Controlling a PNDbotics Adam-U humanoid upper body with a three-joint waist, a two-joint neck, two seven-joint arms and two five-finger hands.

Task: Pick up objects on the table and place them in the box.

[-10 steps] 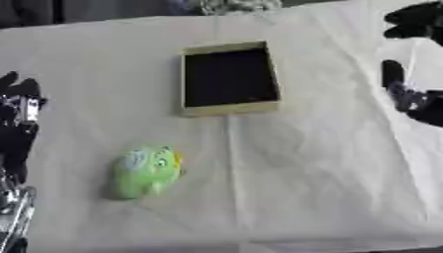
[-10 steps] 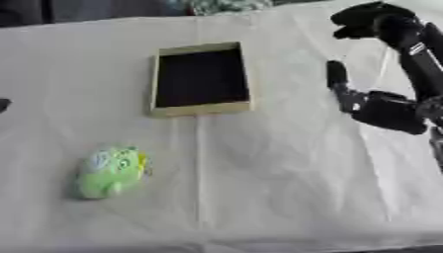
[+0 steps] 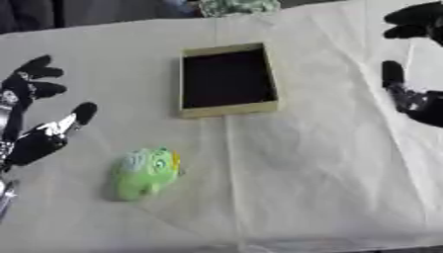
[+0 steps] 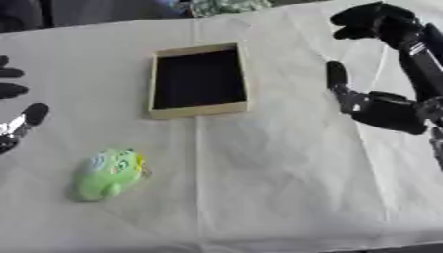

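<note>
Nearer the green toy (image 3: pixel 144 172) than before, left hand (image 3: pixel 39 141).

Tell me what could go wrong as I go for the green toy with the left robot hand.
1. The green toy is rounded and lies on loose, creased white cloth; a sideways approach by the open left robot hand could probably push it away rather than grasp it.
2. The box is shallow with low walls, so the toy may catch on the near rim or tip out.
3. The right robot hand hovers open beside the box; a wide carry could meet it.
</note>
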